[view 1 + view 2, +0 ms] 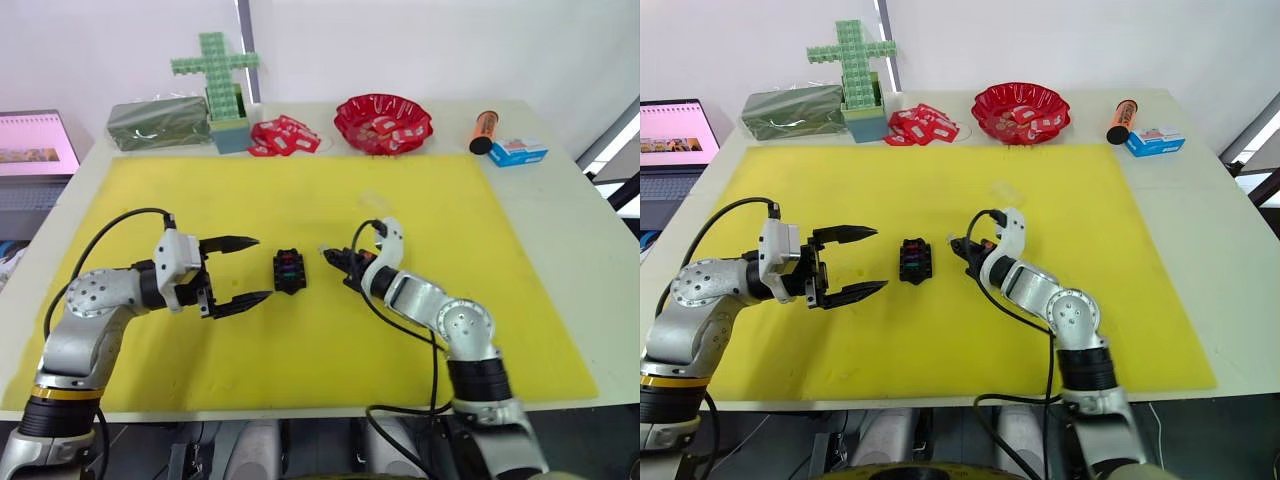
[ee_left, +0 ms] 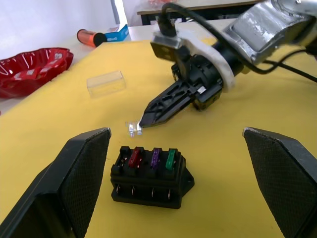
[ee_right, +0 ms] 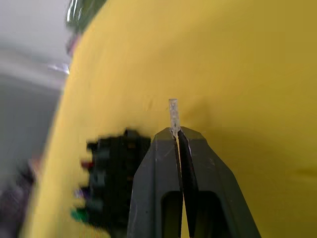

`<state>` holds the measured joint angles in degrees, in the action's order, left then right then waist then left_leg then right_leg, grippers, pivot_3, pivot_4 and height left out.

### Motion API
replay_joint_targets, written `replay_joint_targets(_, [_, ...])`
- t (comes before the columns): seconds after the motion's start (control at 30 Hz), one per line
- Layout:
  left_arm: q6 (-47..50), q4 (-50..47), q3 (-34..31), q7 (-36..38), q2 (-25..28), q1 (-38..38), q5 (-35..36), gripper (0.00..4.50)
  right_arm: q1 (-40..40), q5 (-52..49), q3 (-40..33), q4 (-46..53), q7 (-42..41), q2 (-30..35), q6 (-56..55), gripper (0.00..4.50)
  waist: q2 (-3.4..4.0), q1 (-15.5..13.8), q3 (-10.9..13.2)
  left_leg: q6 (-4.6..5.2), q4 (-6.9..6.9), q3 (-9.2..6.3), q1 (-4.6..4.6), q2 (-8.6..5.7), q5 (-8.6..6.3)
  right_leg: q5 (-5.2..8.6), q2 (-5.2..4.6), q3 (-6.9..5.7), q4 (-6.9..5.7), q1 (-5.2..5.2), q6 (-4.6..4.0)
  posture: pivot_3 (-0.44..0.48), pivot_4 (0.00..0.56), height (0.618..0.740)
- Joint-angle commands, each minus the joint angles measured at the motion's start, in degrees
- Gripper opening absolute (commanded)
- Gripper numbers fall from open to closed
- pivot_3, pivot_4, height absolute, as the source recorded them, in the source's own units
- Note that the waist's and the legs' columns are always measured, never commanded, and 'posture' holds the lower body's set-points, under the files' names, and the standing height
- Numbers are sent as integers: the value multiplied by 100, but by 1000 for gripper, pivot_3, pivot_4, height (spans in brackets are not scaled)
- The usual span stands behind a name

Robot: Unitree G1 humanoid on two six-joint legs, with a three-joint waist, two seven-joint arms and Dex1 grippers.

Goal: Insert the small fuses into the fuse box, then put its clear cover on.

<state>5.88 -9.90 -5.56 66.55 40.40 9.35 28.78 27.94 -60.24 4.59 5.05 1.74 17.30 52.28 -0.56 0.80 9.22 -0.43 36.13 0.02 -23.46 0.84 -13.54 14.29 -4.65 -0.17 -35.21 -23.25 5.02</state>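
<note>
Your left gripper (image 1: 243,270) hangs wide open just beside the small black rectangular fuse box (image 2: 151,176), which sits on the yellow mat (image 1: 300,200) covering the counter (image 1: 560,190). You can see red, purple and green blade fuses (image 2: 154,157) seated in its top slots. Your right gripper (image 2: 140,124) is pinched shut on a pale, near-clear small fuse (image 3: 173,113), its tip close to the box. Your clear plastic rectangular cover (image 2: 105,83) lies on the mat farther back, well apart.
</note>
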Motion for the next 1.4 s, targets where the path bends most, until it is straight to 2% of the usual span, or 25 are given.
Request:
replay_joint_targets(0.03, [-73, -157, -257, 137, 155, -103, 120, 4500, 902, 869, 582, 567, -1627, 785, -188, 15, -2, 4, 2, 0, -1, 1, 0, 1, 0, 0, 1, 0, 0, -2, 1, 0, 150, 740])
replay_joint_targets(0.07, [-98, -98, -316, 211, 211, -126, 137, 4500, 1283, 1398, 1029, 578, -2354, 1201, -440, 15, -2, 11, 2, 0, -5, 2, 0, 3, 0, 0, 4, -1, 0, -7, 2, 0, 150, 740])
replay_joint_targets(0.13, [-158, 40, -396, 322, 293, -124, 139, 4500, 1797, 2030, 1516, 450, -3278, 1606, -754, 15, -3, 25, 1, 1, -15, 7, -1, 4, -1, -1, 15, -3, -1, -17, 3, 0, 150, 740])
replay_joint_targets(0.4, [-373, 487, -334, 390, 255, 177, -1, 4500, 2814, 3332, 2139, -391, -4815, 1348, -1539, 15, -6, -1, 2, 9, -12, 6, 0, 26, -6, -3, 56, -8, -18, -18, 4, 0, 150, 740])
replay_joint_targets(0.77, [-591, 1102, -118, 476, -68, 572, -203, 4500, 3175, 4435, 2307, -1196, -5691, 666, -2207, 15, -9, -1, 1, 8, -9, 7, -1, 22, -6, -13, 53, -6, -23, -17, 16, 0, 150, 740])
replay_joint_targets(1.4, [-551, 1091, -28, 385, -87, 603, -277, 4500, 3250, 5461, 2235, -2912, -6707, 104, -3623, 15, -8, 8, 1, 8, -8, 8, 2, 20, -6, -15, 53, -7, -32, -18, 20, 0, 150, 740])
